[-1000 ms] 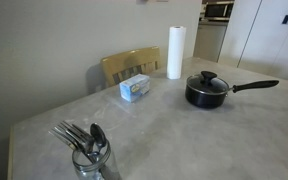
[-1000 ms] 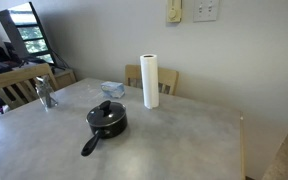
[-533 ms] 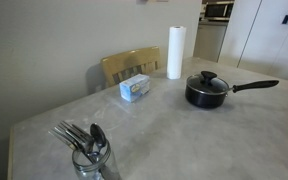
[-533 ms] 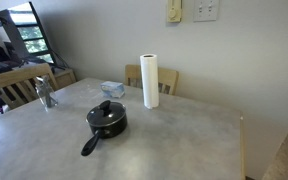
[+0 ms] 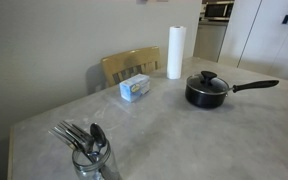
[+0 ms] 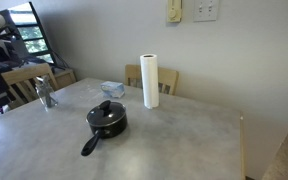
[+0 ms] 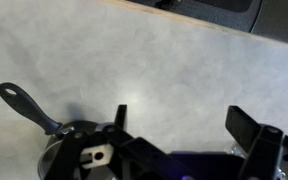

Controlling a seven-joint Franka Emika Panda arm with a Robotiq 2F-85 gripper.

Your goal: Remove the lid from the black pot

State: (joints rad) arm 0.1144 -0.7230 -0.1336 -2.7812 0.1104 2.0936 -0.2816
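The blue-and-white box (image 5: 135,88) carries print, but it is too small to read. The arm shows at the left edge of one exterior view and in the wrist view. There the gripper (image 7: 180,114) looks down on the grey table (image 7: 164,60), its two dark fingers (image 7: 121,112) spread wide with bare tabletop between them, gripping nothing. The black pot (image 7: 56,150) sits at 8 o'clock in that view, partly hidden behind the gripper's body, and its long handle (image 7: 24,105) reaches toward 10 o'clock. In both exterior views the lid (image 5: 206,80) rests on the pot with its black knob up. In an exterior view the handle (image 5: 254,86) points to 3 o'clock. The white paper towel roll (image 5: 174,52) stands upright at 11 o'clock from the pot, and the box lies at 9 o'clock, apart from it. A glass jar of cutlery (image 5: 89,155) stands at 7 o'clock, well apart from the pot.
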